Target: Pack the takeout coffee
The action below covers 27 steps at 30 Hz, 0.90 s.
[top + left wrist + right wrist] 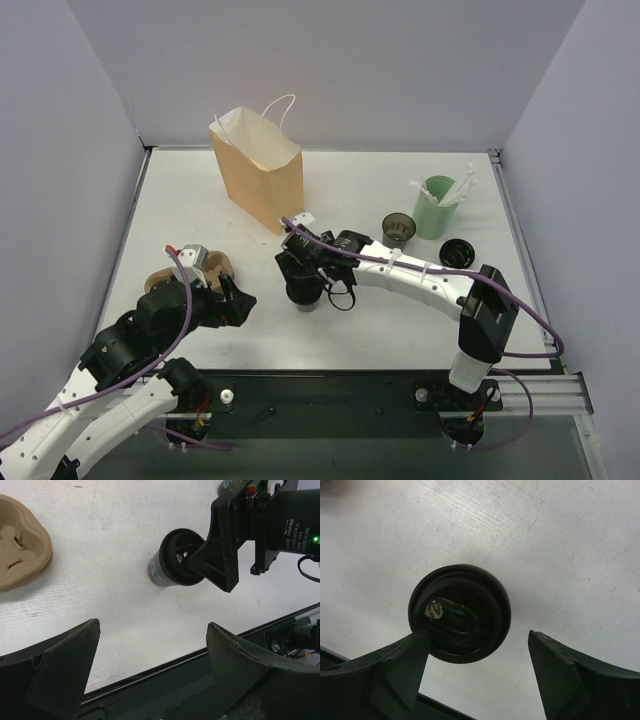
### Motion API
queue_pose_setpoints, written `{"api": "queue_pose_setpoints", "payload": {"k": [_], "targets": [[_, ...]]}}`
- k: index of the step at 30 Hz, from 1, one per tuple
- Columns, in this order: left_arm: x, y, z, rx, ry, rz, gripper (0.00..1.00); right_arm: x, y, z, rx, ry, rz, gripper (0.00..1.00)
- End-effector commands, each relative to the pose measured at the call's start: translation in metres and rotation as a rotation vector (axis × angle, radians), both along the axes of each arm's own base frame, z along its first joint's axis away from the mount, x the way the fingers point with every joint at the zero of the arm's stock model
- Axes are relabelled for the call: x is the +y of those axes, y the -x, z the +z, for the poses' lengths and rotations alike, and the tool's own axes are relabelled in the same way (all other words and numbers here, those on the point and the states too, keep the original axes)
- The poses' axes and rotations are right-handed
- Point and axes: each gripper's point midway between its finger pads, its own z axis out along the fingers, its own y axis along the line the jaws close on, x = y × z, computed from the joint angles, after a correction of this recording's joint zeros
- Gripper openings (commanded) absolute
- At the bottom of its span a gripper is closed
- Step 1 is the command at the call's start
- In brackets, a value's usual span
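Coffee point(303, 293): dark cup, black lid fitted; set upright on the table point(400, 330), front-centre, outside the bag.
Lid detail: an oval recess and a small pale mark are seen on top in the right wrist view.
Right gripper point(476, 637): held just above the coffee, fingers spread; the lid is overlapped at its rim by one finger, while the other finger is kept apart from it. Contact cannot be told. Nothing is pinched.
Left gripper point(152, 626): fingers spread wide, nothing between them; held high above the table, left of the coffee and pointed toward it.
Bag point(258, 170): tan paper, white handles, stood upright behind the coffee, mouth open. Its contents cannot be told.
Tray point(20, 545): brown moulded pulp, two wells; laid at the left, partly hidden by the left arm in the top view.
Green cup point(435, 205): pale green, upright at the back right; white sticks point(460, 187) are held in it.
Dark cup point(398, 228): small, unlidded, stood just left of the green cup.
Round thing point(457, 252): black, laid in front of the green cup; too small to identify.
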Motion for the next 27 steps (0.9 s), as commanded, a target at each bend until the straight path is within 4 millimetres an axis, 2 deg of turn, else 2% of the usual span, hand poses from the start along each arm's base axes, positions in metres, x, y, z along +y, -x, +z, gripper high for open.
{"api": "queue_pose_setpoints", "payload": {"k": [1, 10, 15, 22, 27], "targets": [[0.001, 0.0, 0.015, -0.032, 0.03, 0.008, 0.97, -0.001, -0.001, -0.002, 0.004, 0.044, -0.004, 0.83], [0.002, 0.001, 0.016, -0.035, 0.032, 0.01, 0.97, 0.01, 0.001, -0.011, 0.039, 0.029, 0.012, 0.83], [0.001, 0.001, 0.017, -0.036, 0.034, 0.009, 0.97, 0.01, -0.001, -0.001, 0.014, 0.013, 0.005, 0.83], [0.002, 0.001, 0.017, -0.039, 0.034, 0.013, 0.97, 0.014, -0.005, 0.024, -0.021, -0.038, 0.005, 0.83], [0.003, 0.002, 0.017, -0.041, 0.034, 0.015, 0.97, 0.019, -0.003, 0.026, -0.011, -0.051, 0.023, 0.83]]}}
